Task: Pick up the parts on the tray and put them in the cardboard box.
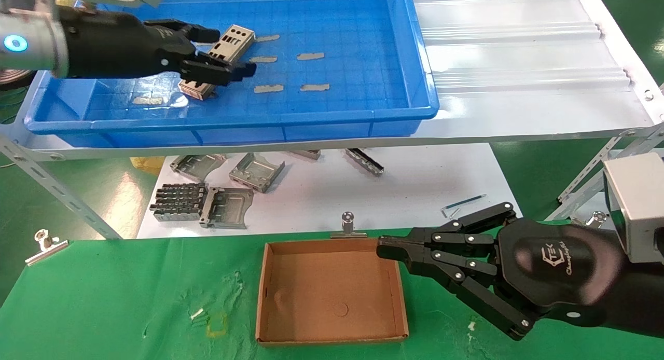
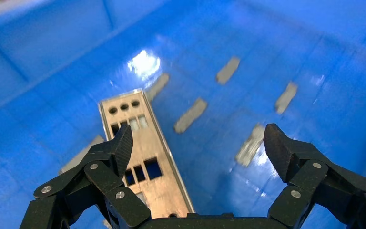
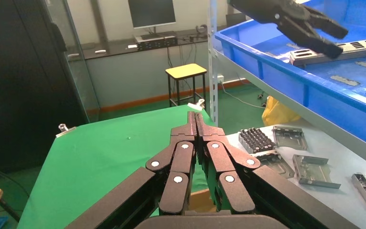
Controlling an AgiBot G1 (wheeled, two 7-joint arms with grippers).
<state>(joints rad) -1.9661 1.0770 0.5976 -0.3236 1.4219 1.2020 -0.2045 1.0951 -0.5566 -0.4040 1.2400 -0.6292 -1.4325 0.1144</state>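
Our left gripper (image 2: 195, 143) hovers wide open and empty over the part (image 2: 145, 157) in the tray (image 1: 332, 119); its long axis runs away from the fingers (image 2: 122, 143), offset toward one.

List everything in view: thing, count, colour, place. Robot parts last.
tray: one, blue, on the upper white shelf.
part: one seen, silver-grey, in the tray's left half, under the left gripper; whether more lie beneath it cannot be told.
tape strips: several, grey, on the tray floor.
cardboard box: one, brown, on the green cloth, nothing in it.
metal brackets: several, grey, on the white surface below the shelf.
binder clips: three, silver, at the cloth's far edge.
left gripper: black, open, over the part in the tray.
right gripper: black, shut, beside the box's right wall.
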